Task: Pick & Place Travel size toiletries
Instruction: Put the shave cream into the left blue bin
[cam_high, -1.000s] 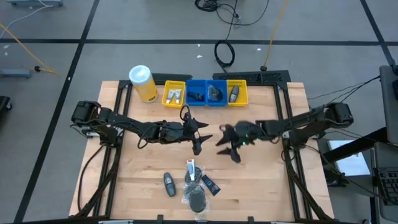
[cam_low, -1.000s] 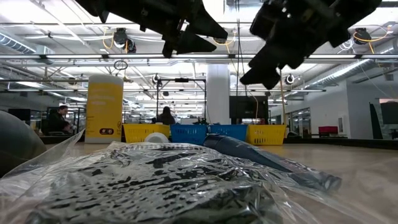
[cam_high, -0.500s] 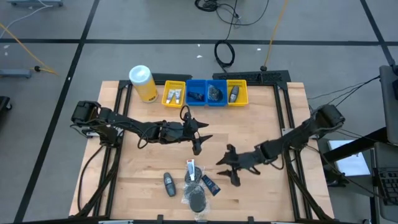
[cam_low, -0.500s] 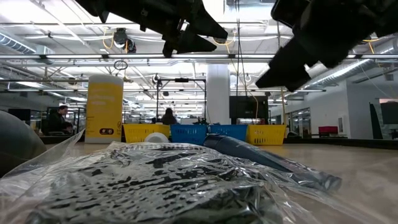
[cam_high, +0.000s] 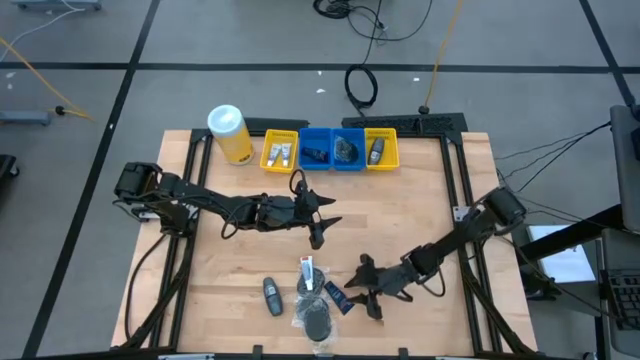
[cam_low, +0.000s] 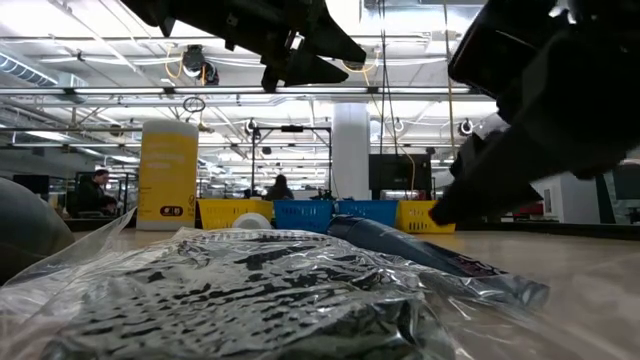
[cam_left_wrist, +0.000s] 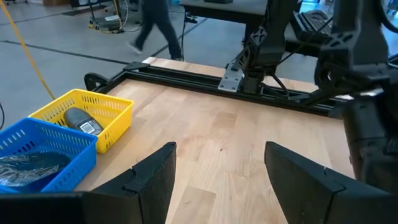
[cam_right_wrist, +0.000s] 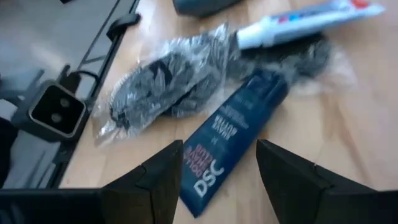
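Observation:
Several toiletries lie near the table's near edge: a dark blue sachet (cam_high: 338, 296) (cam_right_wrist: 239, 134), a white tube (cam_high: 307, 272) (cam_right_wrist: 311, 18), a grey oval bottle (cam_high: 272, 295) and a black puff in clear plastic (cam_high: 316, 320) (cam_right_wrist: 161, 84) (cam_low: 250, 290). My right gripper (cam_high: 360, 291) (cam_right_wrist: 217, 186) is open, low, just right of the sachet, its fingers pointing at it without touching. My left gripper (cam_high: 325, 228) (cam_left_wrist: 217, 180) hangs open above mid-table, touching nothing.
A yellow bin (cam_high: 279, 150), two blue bins (cam_high: 333, 148) and a second yellow bin (cam_high: 381, 148) (cam_left_wrist: 81, 118) stand in a row at the far edge, each holding items. A tall yellow canister (cam_high: 229, 133) stands left of them. Bare wood lies between bins and toiletries.
My right gripper has travelled from mid-table toward the near edge and downward, ending beside the sachet, still open. The toiletries have not moved.

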